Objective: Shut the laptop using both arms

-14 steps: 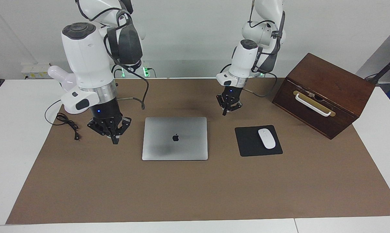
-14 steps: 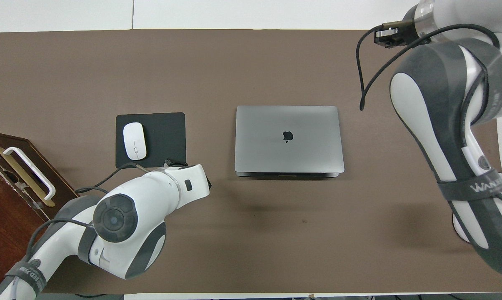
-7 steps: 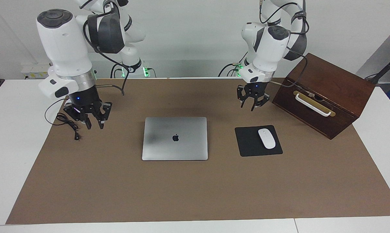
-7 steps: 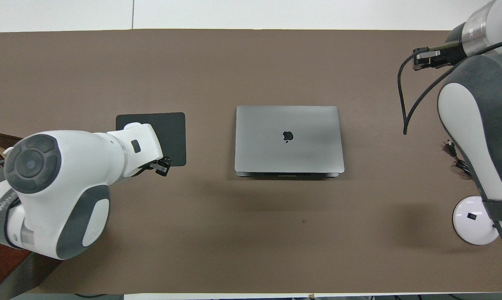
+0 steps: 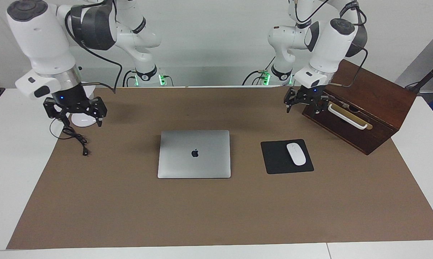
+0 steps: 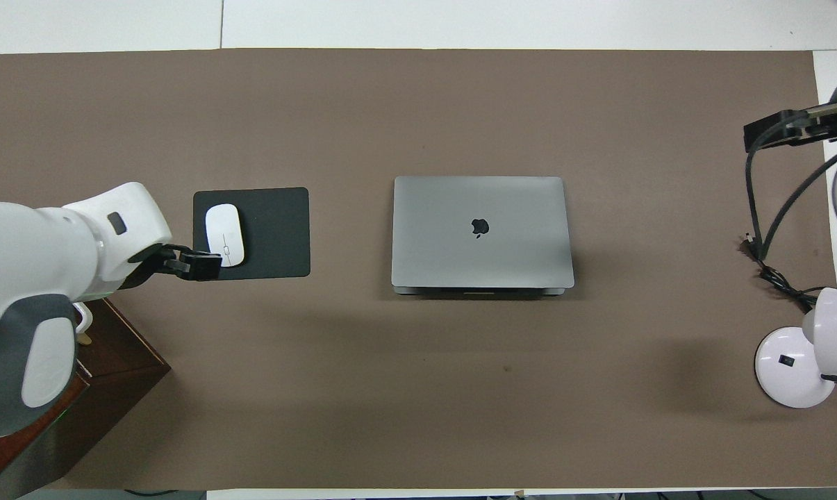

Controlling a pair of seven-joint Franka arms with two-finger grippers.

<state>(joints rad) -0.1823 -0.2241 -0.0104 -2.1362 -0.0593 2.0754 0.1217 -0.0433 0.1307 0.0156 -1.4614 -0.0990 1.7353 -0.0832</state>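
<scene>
The laptop (image 5: 194,154) lies shut flat at mid-mat, lid down, so the closing looks done; the left gripper (image 5: 304,103) by the wooden box (image 5: 360,104) and the right gripper (image 5: 74,113) above the mat's edge hang wide-jawed and empty.

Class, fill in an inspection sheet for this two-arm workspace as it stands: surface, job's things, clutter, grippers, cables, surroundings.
Surface: brown mat covering a white table.
Job's things: laptop lies flat, lid shut, logo up, mid-mat.
Clutter: white mouse on black mouse pad, beside the laptop toward the left arm's end; wooden box with white handle nearer the robots.
Grippers: left gripper open, raised in front of the box; right gripper open, raised over the mat's edge; neither touches the laptop.
Cables: black cord loose on the mat's edge at the right arm's end.
Surroundings: plain white wall.
</scene>
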